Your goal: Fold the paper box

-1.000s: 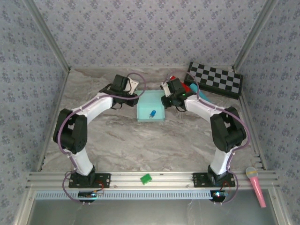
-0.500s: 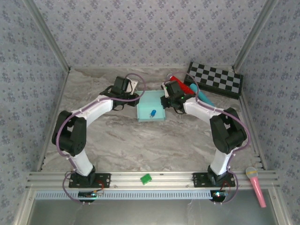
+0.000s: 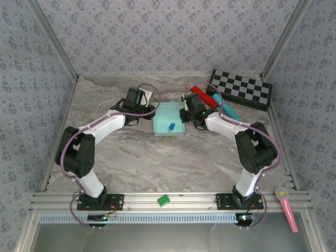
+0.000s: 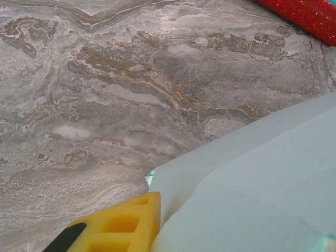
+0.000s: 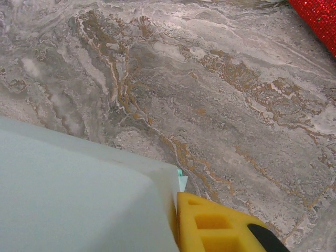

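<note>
Box (image 3: 169, 116) lay on table (image 3: 157, 157), far centre, small blue object (image 3: 171, 127) on it. Thin card, likely light, floppy, easily creased; best held at side edges. Left gripper (image 3: 149, 109) at its left edge, right gripper (image 3: 183, 113) at right edge; whether either was closed, couldn't tell

Matt, smooth pale-blue card of the paper box (image 3: 168, 116), smooth marble-patterned table (image 3: 157, 157), rough glittery red strip (image 4: 310, 13).
</note>
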Tool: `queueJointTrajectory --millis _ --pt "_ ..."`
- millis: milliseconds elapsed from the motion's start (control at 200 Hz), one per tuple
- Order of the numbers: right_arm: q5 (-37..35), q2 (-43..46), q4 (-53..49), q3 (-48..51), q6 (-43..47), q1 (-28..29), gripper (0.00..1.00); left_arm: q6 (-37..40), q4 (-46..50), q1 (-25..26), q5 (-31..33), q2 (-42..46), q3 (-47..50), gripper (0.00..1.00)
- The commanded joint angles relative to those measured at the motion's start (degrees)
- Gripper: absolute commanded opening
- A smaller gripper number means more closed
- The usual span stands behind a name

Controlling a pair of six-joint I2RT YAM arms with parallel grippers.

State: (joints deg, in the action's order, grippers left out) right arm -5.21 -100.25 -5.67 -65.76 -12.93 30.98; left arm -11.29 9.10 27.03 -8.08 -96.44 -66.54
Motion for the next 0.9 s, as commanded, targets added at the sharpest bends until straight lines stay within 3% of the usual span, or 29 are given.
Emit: queueJointTrajectory --millis 0,530,900 --pt "-1.18 1.83 1.43 0.58 -2.12 0.83 0.15 -1.55 -1.98 0.77 -0.30 2.02 0.87 0.18" --pt "-5.48 2.89 5.81 3.82 -7.11 3.59 0.14 -6.65 -5.26 3.14 5.36 4.33 5.02 0.13" --pt "-11.89 5.57 19.04 12.08 -9.68 6.65 0.14 -8.40 -14.47 4.63 8.55 6.75 11.31 0.13"
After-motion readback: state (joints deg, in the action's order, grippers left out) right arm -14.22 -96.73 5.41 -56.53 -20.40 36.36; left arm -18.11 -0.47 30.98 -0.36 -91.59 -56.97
